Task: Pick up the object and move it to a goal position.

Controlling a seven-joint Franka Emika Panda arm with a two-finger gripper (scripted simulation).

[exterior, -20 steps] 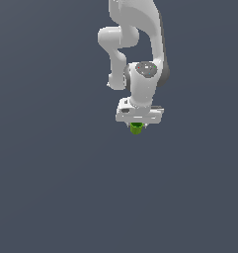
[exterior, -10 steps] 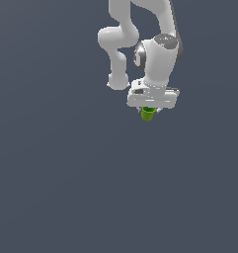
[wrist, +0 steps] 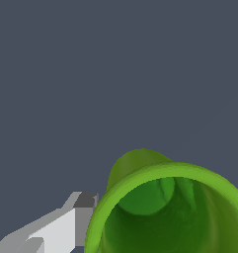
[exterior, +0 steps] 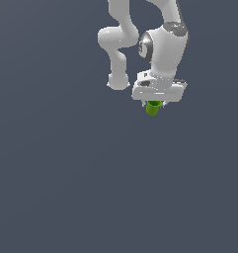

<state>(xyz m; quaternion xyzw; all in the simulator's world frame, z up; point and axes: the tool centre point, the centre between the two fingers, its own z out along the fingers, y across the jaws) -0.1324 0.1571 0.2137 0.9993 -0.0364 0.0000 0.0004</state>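
flat, even simulator light, no cast shadows or glare; renders coarse and slightly pixelated.

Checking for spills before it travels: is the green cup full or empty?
Empty. The wrist view looks straight into the green cup: bare green walls and floor, nothing inside. The gripper holds it.

Object (exterior: 152, 107): 1 small bright green cup-like cylinder, seen in the exterior view hanging just under the white gripper (exterior: 153, 105), much narrower than the gripper body, with its open rim and body showing. Wrist view: the object (wrist: 165, 207) shows an open, darker hollow interior with a thick rounded rim, 1 finger (wrist: 66, 227) against its side.
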